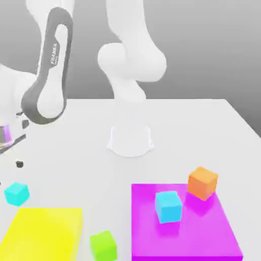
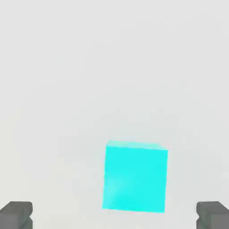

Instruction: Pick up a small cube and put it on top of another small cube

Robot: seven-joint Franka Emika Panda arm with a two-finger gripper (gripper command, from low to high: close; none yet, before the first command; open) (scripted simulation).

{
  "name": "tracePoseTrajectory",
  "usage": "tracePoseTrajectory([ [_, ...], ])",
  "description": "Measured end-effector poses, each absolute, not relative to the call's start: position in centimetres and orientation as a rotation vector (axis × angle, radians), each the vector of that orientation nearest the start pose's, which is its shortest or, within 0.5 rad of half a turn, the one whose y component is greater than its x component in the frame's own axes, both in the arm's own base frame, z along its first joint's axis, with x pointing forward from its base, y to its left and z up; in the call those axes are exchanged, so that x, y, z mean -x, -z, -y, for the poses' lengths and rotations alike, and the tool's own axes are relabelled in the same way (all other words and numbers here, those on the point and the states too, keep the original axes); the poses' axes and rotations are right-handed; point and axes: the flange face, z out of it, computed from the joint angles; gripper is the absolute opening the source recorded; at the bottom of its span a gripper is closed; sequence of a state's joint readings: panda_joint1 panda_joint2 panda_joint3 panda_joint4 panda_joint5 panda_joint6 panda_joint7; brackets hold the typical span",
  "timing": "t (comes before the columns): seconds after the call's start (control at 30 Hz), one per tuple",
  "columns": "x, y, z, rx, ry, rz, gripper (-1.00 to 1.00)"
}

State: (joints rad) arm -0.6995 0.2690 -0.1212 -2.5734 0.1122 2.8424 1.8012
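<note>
The small cube (image 1: 17, 193) is turquoise-cyan and rests on the white table near the exterior view's left edge. My gripper (image 1: 10, 172) hangs just above it, partly cut off by that edge, with one dark fingertip (image 1: 19, 163) showing. In the hand view the small cube (image 2: 135, 176) lies below the hand, a little off the middle between my two grey fingertips (image 2: 15, 215). The gripper (image 2: 114, 217) is open, its jaws spread wide and holding nothing. A sky-blue cube (image 1: 168, 206) sits on the magenta slab (image 1: 204, 239).
An orange cube (image 1: 203, 182) stands at the magenta slab's far right corner. A green cube (image 1: 103, 244) sits on the table beside a yellow slab (image 1: 43, 234), which lies just in front of the small cube. The arm's white base (image 1: 130, 140) stands mid-table.
</note>
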Motion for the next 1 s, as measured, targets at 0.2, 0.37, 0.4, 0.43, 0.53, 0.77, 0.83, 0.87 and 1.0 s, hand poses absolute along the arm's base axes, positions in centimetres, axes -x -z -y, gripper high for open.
tracePoseTrajectory([
  [0.2,-29.4,-13.2,33.1,0.640,0.002,-3.075,-1.00],
  [0.37,-29.4,-13.6,33.1,0.638,0.002,-3.075,-1.00],
  [0.4,-29.4,-14.6,33.1,0.638,0.002,-3.074,-1.00],
  [0.43,-29.4,-15.6,33.1,0.638,0.002,-3.074,-1.00],
  [0.53,-30.2,-18.9,32.3,0.674,0.001,-3.064,-1.00],
  [0.77,-42.6,-25.8,13.8,1.398,-0.011,-2.779,-1.00],
  [0.83,-44.0,-27.6,7.5,1.594,-0.013,-2.673,-1.00],
  [0.87,-44.3,-28.4,4.8,1.677,-0.013,-2.624,-1.00],
  [1.0,-43.7,-31.3,-5.6,1.981,-0.005,-2.425,-1.00],
])
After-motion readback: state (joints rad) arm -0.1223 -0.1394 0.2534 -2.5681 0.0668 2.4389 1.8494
